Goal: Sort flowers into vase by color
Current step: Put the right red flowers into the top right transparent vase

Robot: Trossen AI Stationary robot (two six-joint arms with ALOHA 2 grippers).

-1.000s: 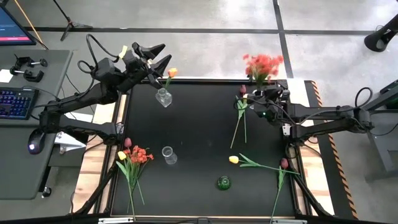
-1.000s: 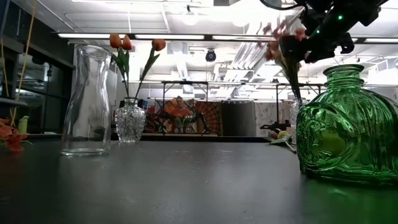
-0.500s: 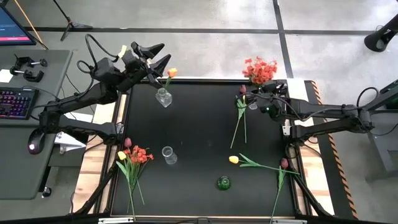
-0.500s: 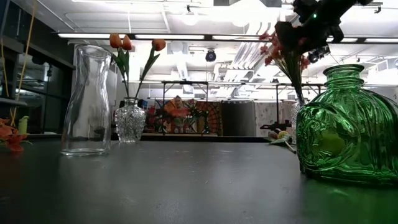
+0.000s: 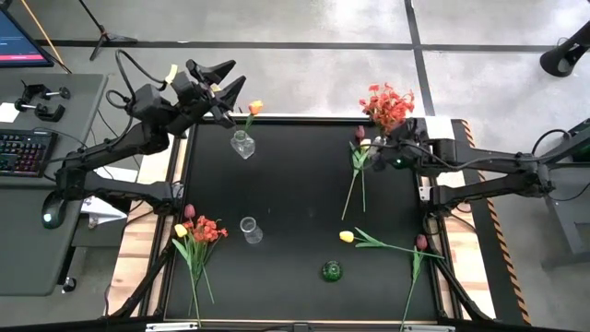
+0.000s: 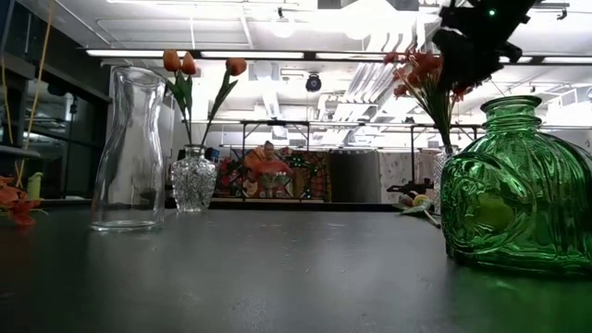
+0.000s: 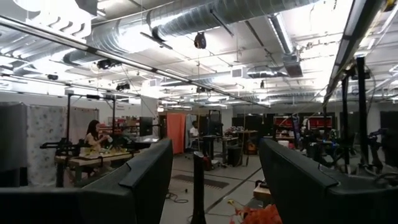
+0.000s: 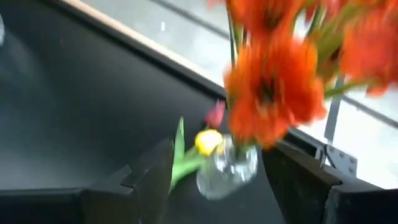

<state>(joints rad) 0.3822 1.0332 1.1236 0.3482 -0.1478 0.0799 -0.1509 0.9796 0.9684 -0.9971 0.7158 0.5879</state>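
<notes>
A red-orange blossom spray stands in a small clear vase at the far right corner of the black table, the right claw just beside it, fingers spread and gripping nothing. The left claw, also parted and empty, hangs above the orange tulips in a second glass vase. Loose tulips lie near the spray's vase. Light, floppy and thin-stemmed, they are likely best pinched mid-stem.
</notes>
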